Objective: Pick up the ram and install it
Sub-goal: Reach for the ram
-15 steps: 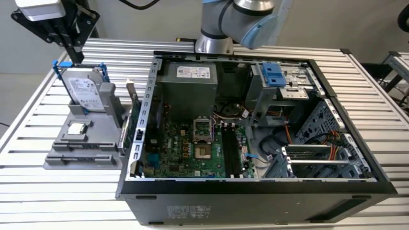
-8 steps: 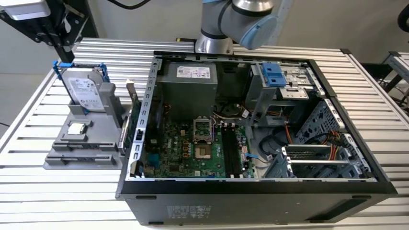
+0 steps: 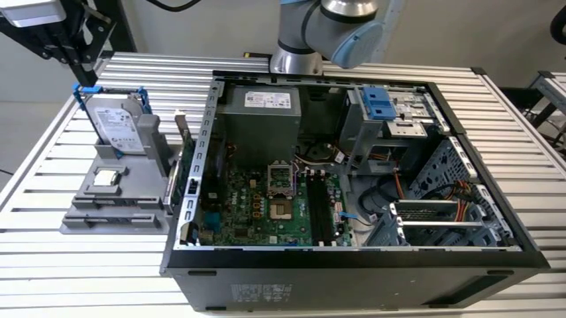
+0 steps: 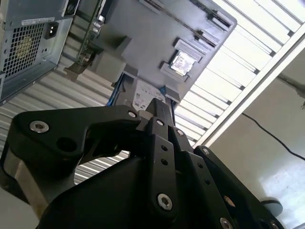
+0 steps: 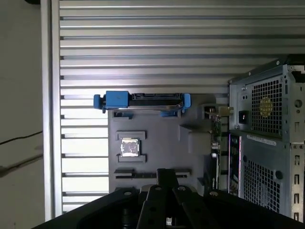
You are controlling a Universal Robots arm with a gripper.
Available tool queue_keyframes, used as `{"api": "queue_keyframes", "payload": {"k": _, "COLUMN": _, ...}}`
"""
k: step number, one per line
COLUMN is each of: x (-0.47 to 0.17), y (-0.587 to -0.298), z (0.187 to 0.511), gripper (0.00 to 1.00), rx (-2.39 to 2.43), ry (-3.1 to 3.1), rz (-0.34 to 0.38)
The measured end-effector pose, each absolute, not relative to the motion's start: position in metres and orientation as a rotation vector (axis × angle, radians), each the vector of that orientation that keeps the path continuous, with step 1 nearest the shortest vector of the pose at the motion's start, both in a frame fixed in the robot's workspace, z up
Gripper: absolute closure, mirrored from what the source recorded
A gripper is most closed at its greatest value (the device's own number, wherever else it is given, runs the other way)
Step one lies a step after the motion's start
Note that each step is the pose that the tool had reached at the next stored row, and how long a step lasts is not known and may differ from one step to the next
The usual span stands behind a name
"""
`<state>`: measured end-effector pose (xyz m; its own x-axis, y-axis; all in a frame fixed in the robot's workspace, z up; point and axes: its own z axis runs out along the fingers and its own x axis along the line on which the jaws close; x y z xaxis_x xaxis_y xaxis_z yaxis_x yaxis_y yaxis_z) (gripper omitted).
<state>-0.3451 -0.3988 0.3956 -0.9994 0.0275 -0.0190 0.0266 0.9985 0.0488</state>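
In the exterior view the gripper hangs over the slatted table, at about 11 o'clock from the grey holder. It is pressed together. The hard drive stands at the holder's 12 o'clock end, and the square chip lies near its middle. The ram sits in the long slots at the holder's 6 o'clock end. The arm rises at the case's 12 o'clock.
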Motion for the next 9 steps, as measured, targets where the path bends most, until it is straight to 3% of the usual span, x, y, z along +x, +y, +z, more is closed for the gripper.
{"api": "queue_keyframes", "payload": {"k": 9, "x": -0.346, "y": -0.409, "z": 0.396, "gripper": 1.0, "rx": 0.042, "ry": 3.121, "rz": 0.076}}
